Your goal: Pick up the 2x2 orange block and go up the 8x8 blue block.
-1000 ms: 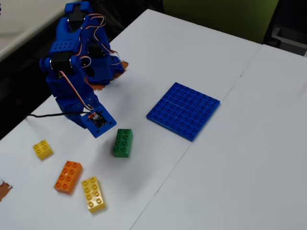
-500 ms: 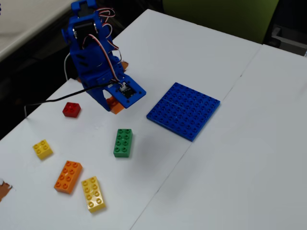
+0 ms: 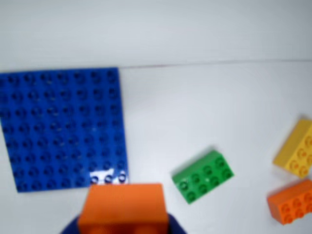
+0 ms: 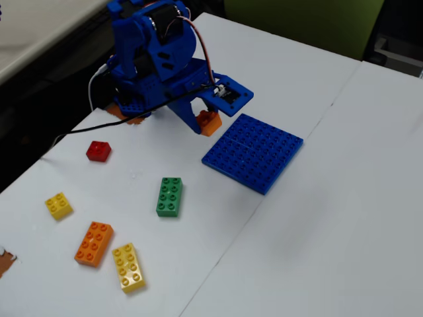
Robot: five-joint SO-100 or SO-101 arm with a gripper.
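Note:
My blue gripper (image 4: 206, 124) is shut on the 2x2 orange block (image 4: 210, 123), held above the table just left of the 8x8 blue block (image 4: 253, 152) in the fixed view. The wrist view shows the orange block (image 3: 123, 206) filling the bottom edge, blurred, with blue jaws on either side of it. There the blue baseplate (image 3: 63, 127) lies flat at the left, its near right corner just beyond the held block.
A green brick (image 4: 170, 196) lies in front of the arm. A longer orange brick (image 4: 94, 243), a long yellow brick (image 4: 129, 267), a small yellow brick (image 4: 58, 205) and a red brick (image 4: 98, 151) lie at the left. A table seam (image 4: 291, 158) runs past the baseplate.
The arm has swung right and risen, carrying the orange block from near the green brick to the baseplate's left edge. The red brick came into sight as the arm left.

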